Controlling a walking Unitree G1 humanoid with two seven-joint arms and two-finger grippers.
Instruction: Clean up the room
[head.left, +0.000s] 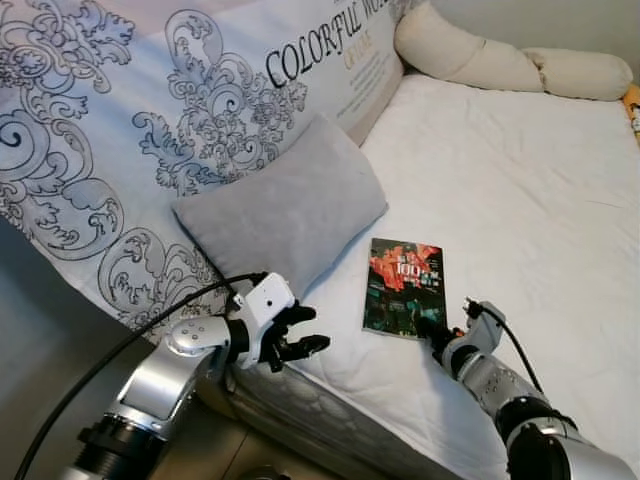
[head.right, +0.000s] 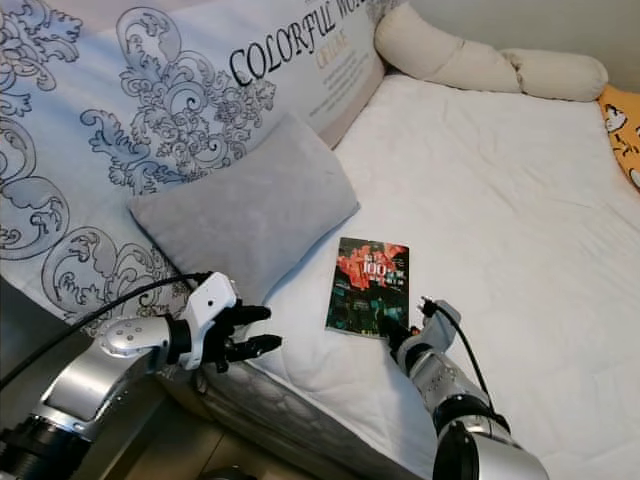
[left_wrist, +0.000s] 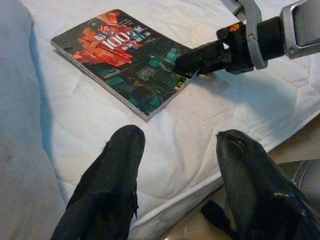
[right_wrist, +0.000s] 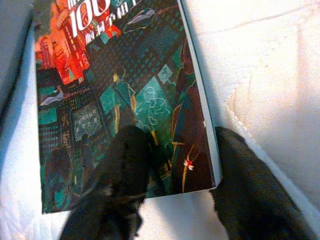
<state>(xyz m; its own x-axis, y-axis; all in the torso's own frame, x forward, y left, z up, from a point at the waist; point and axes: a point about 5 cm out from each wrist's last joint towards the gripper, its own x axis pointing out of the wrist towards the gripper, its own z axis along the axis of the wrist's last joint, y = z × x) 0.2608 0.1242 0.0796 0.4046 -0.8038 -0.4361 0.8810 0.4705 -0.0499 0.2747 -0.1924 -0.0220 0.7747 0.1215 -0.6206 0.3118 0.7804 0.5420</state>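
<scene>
Right hand (right_wrist: 172, 165) spread wide, straddling the near corner of the book (head.left: 403, 286) lying mid-frame on the bed (head.left: 520, 190). Left hand (head.left: 300, 335) open, lower left, by the grey pillow (head.left: 285, 210).

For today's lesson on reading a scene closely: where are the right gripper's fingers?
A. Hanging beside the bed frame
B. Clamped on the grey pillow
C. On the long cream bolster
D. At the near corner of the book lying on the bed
D: the right gripper has its open fingers straddling the near corner of the book, which lies flat on the white bed.
</scene>
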